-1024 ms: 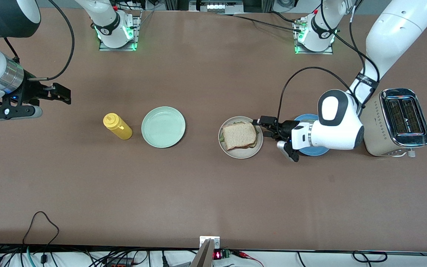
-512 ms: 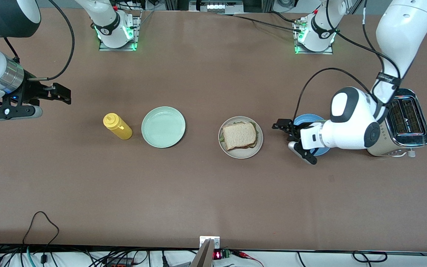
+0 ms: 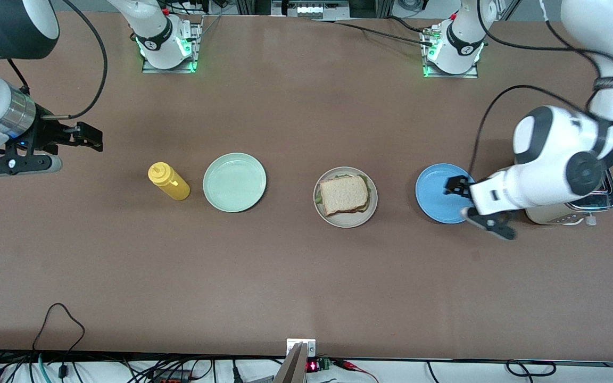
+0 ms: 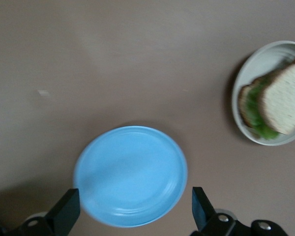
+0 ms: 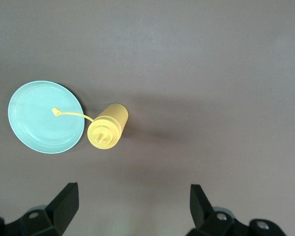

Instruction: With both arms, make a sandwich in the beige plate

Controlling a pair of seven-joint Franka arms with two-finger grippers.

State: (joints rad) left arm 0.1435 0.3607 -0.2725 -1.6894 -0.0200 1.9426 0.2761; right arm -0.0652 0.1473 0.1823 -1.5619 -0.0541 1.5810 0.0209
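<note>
Our right hand [image 3: 80, 139] waits open and empty above the bare desk [image 3: 285, 276] at its own end, well apart from everything. The sandwich [image 3: 344, 194] sits assembled on the beige plate [image 3: 321, 210], toward mid-desk from our left hand [image 3: 469, 205], which hangs open and empty over the blue plate's [image 3: 434, 194] edge, the nearer hand.

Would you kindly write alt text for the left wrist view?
An empty blue plate lies on the brown table beneath the open left tool. Beside it, the beige plate holds the sandwich, green lettuce showing under the top slice.
</note>
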